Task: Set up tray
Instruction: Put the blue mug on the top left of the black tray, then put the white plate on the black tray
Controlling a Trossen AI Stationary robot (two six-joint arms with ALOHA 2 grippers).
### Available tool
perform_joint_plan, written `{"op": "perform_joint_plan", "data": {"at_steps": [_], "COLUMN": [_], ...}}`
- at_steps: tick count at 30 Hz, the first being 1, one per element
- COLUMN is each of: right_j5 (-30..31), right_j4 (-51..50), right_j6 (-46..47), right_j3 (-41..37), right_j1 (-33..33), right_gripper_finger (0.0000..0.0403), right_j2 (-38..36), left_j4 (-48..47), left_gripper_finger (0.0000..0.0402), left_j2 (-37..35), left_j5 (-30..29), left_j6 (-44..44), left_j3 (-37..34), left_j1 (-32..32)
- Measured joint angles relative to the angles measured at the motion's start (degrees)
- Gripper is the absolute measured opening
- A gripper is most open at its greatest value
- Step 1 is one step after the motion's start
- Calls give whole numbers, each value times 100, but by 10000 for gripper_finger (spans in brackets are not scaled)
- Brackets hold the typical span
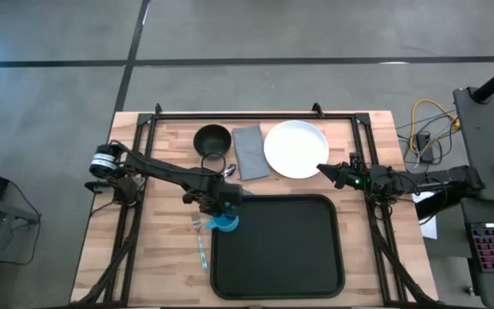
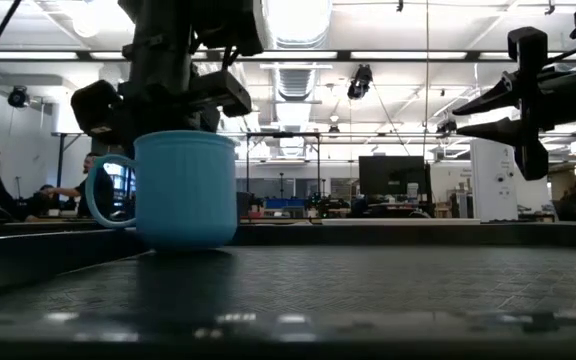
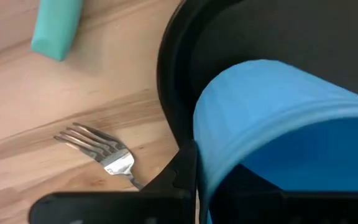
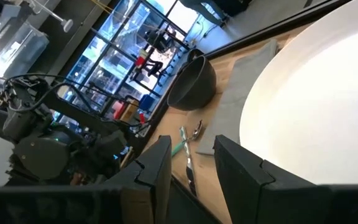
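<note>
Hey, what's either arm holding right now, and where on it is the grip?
The left end effector is shut on the blue mug, gripping its rim wall, at the tray's left edge. The right end effector holds nothing, fingers apart beside the white plate.

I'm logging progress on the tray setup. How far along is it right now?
Early. The left gripper is shut on the blue mug at the tray's corner. Left: white plate, black bowl, grey napkin, fork sit on the table. The right gripper hovers open by the plate.
</note>
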Motion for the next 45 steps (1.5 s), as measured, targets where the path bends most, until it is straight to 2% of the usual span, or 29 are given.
{"op": "perform_joint_plan", "data": {"at_steps": [7, 27, 38, 45], "right_j5": [-9, -404, -407, -400], "right_j4": [0, -260, -260, -238], "right_j6": [-13, -3, -14, -17], "right_j3": [0, 1, 2, 2], "right_j1": [0, 0, 1, 0], "right_gripper_finger": [111, 111, 111, 111], "right_j2": [4, 31, 31, 27], "left_j4": [90, 90, 93, 505], "left_gripper_finger": [11, 18, 114, 131], "left_j2": [5, 0, -443, -1334], "left_j5": [-407, -514, -691, -867], "left_j6": [-82, -53, 22, 429], "left_j3": [95, 99, 99, 99], "left_j1": [2, -9, -16, -40]}}
